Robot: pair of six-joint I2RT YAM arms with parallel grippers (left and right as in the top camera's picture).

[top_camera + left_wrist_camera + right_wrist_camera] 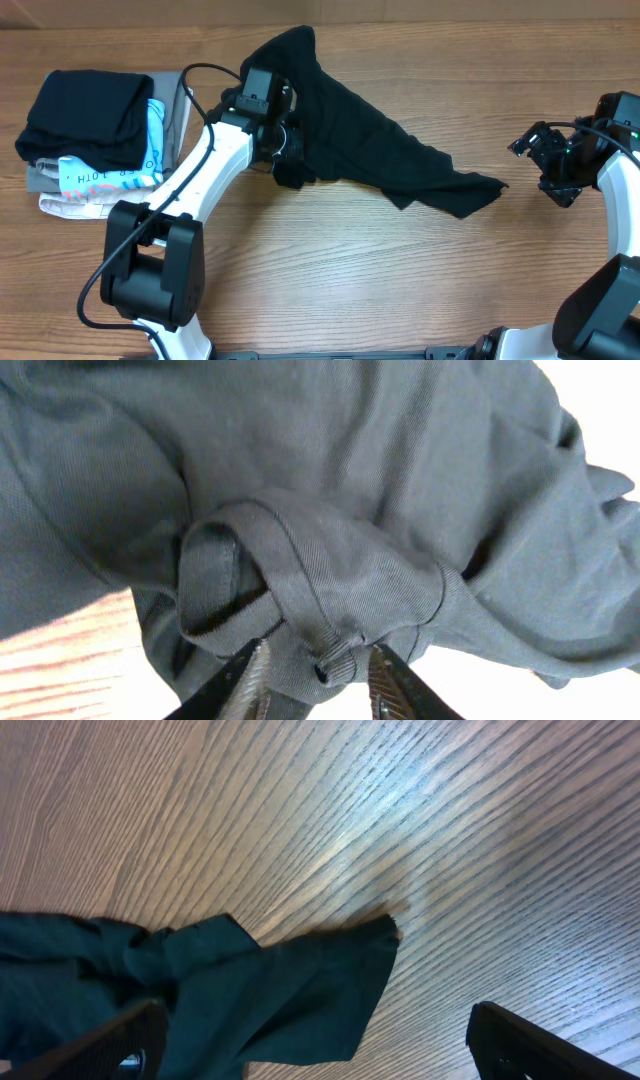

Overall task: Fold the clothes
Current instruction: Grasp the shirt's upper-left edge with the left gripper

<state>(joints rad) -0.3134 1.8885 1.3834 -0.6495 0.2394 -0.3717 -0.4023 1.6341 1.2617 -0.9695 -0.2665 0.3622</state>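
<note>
The black T-shirt (370,140) lies crumpled across the middle of the table, running from the back centre to a corner at the front right (480,190). My left gripper (287,152) is at the shirt's left edge. In the left wrist view its jaws (320,675) are part open over a bunched part of the T-shirt (330,560). My right gripper (540,168) is open and empty, apart from the shirt, just right of its front-right corner. In the right wrist view that corner of the T-shirt (300,990) lies on the wood between and ahead of the wide-open jaws (320,1045).
A pile of folded garments stands at the left: a black one (85,110) on top, a light-blue-and-white printed one (105,175), a grey one (172,110) and a pale one (75,205) beneath. The wooden table (400,280) shows in front. A black cable (200,75) loops off the left arm.
</note>
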